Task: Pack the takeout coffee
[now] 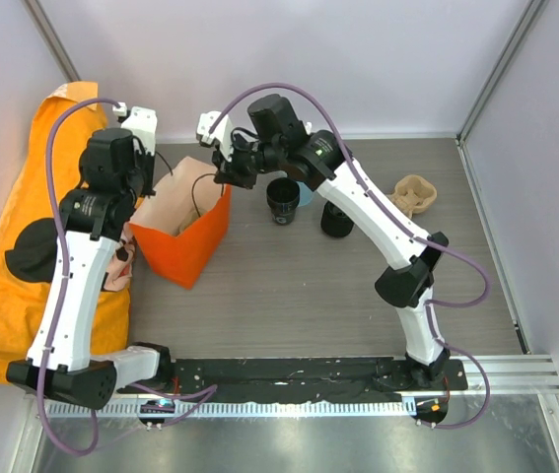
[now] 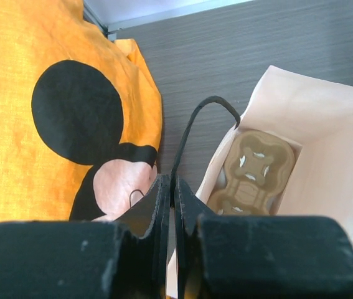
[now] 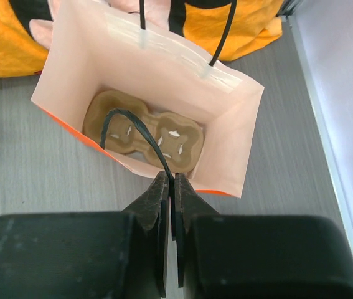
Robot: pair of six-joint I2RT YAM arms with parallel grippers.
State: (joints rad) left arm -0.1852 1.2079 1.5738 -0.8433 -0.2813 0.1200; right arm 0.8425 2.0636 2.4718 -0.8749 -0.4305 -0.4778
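- Top external view shows the orange paper bag [image 1: 190, 241] standing open on the grey table [image 1: 309, 305], in the upper left part of the frame, with both arms meeting above it.
- Left gripper [image 2: 171, 187] has its fingers pressed together on one black cord handle [image 2: 192, 124] of the bag, at the bag's left rim.
- Right gripper [image 3: 171, 187] is closed in the same way on the other cord handle [image 3: 132, 121], at the opposite rim.
- The two wrist views look down into the bag, and a brown cardboard cup carrier [image 3: 145, 134] lies flat on its bottom. Its cup holes are empty.
- A black coffee cup [image 1: 283, 200] stands on the table just right of the bag, near the top centre of the frame.
- A second black cup [image 1: 336, 221] stands further right, partly hidden behind the right arm.
- A spare cup carrier [image 1: 415, 194] lies near the upper right, well apart from the bag.
- An orange cloth [image 1: 3, 266] with a black and pink cartoon print covers the left edge, just beside the bag.
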